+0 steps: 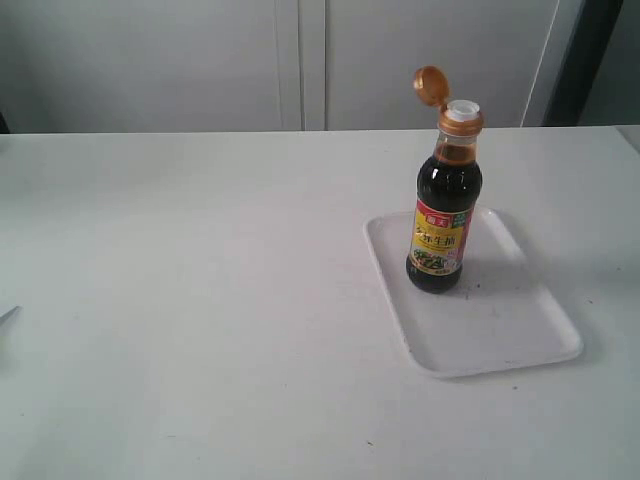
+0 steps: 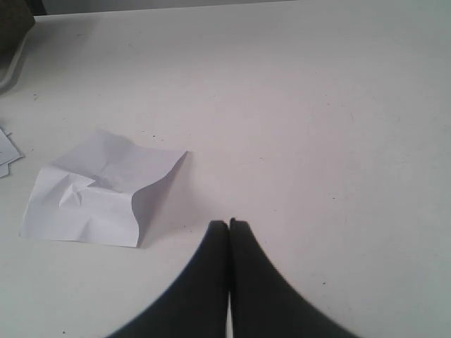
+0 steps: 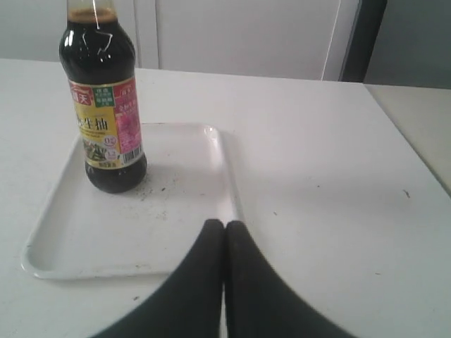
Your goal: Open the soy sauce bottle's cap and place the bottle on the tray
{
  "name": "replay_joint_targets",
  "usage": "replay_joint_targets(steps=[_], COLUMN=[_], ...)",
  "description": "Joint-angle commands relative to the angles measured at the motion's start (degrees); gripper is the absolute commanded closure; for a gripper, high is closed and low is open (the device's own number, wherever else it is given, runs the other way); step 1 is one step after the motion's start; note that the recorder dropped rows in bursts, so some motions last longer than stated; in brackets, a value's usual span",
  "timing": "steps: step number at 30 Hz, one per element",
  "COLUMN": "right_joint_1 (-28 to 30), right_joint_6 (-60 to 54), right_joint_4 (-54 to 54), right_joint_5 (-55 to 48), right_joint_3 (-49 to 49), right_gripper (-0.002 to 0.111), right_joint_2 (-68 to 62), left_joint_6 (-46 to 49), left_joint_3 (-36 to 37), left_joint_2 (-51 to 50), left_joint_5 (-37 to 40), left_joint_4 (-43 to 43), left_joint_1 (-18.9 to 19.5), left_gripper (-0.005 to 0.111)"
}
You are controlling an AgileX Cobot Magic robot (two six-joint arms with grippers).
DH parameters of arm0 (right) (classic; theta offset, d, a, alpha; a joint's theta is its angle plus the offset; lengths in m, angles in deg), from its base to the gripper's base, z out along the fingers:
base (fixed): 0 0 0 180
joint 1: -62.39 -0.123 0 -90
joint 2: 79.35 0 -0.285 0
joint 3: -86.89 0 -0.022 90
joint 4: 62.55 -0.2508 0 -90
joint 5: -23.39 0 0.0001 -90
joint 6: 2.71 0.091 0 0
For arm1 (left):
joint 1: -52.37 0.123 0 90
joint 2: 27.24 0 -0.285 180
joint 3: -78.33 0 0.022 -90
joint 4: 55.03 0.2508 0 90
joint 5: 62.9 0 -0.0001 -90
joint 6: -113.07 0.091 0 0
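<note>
Plainly bottle (image 3: 104, 105) upright on tray (image 3: 106, 232), seemingly well apart from right gripper (image 3: 225, 224).

A plain white tabletop (image 1: 200, 300) lies under soft, even light. Well beyond the right pincer (image 3: 225, 224), pale grey cabinet panels (image 1: 150, 60) line the back wall, beside a dark vertical strip (image 1: 585, 50).
</note>
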Motion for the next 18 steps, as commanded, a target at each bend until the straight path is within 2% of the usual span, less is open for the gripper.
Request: replay_joint_targets(steps=[1,18], right_joint_1=[-0.1,-0.1], right_joint_6=[0.3,0.4], right_joint_4=[0.5,0.8], right_joint_5=[3.8,0.3], right_joint_3=[-2.0,-2.0], right_gripper=[0.108,0.108], right_joint_2=[0.3,0.3], left_joint_6=[-0.6,-0.6], left_joint_3=[0.2,0.2], left_joint_2=[0.3,0.3], left_joint_5=[0.0,0.0], left_joint_4=[-0.6,-0.6], left_joint_1=[0.1,0.1], left_gripper=[0.107,0.107])
